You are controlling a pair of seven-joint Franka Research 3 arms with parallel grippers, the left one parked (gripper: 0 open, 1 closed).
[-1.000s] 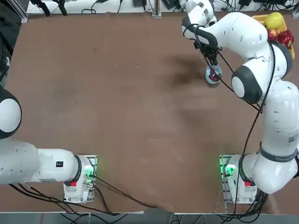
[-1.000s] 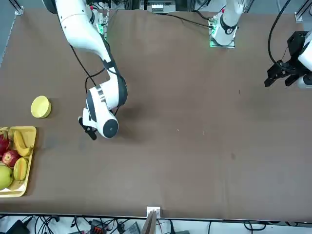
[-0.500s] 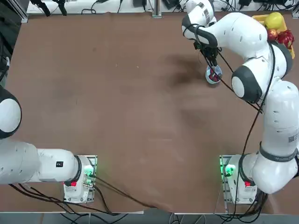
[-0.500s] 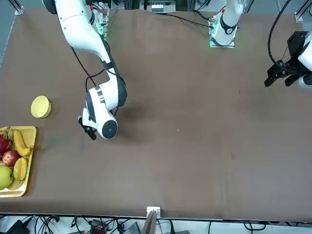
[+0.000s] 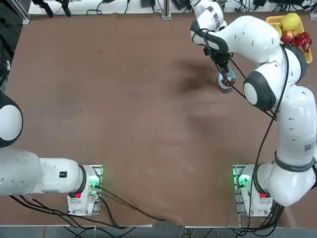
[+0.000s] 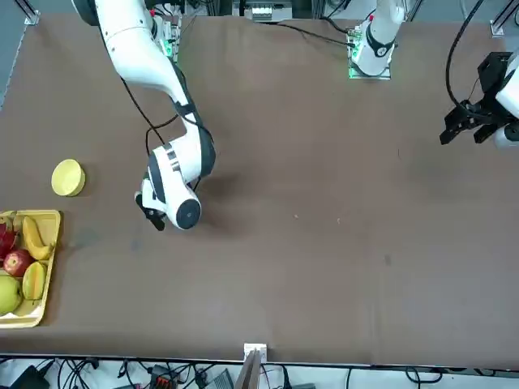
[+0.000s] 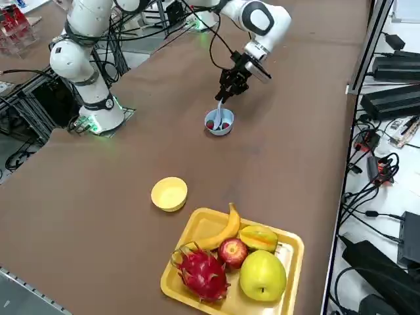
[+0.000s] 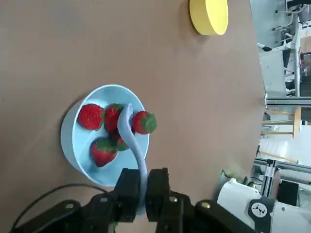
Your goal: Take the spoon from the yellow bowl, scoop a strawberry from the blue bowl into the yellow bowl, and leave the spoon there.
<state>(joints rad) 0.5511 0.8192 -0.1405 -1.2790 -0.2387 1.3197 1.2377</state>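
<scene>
Change: right gripper [image 8: 145,180] and wrist have shifted slightly toward the robot's left since the last top and front frames; blue bowl [image 8: 72,141] and yellow bowl [image 8: 198,15] haven't moved.
Meaning: small lateral correction at the blue bowl, I'd say, lining up a scoop rather than leaving. No transfer yet.
Jaws: closed on the handle of the spoon [image 8: 127,127], one finger each side.
Spoon: pale blue-white, out of the yellow bowl, head reaching in over the blue bowl among the fruit.
Strawberries [image 8: 90,117]: several, all in the blue bowl. One at the rim sits right beside the spoon head. Can't tell from the wrist view whether the spoon bears any weight; it probably doesn't yet.
Yellow bowl: upright, nothing in it, between the blue bowl and the yellow tray [image 7: 293,266] in the side view.
Progress: spoon pickup done; scoop in hand; carry and spoon drop-off remain.
Next: get the head under one berry, level it, lift gently, then cross to the yellow bowl.
Risk: berries are crowded and round; a sideways push could roll the rim one out or nudge the light-looking bowl. Handle could twist in the fingers under load.
</scene>
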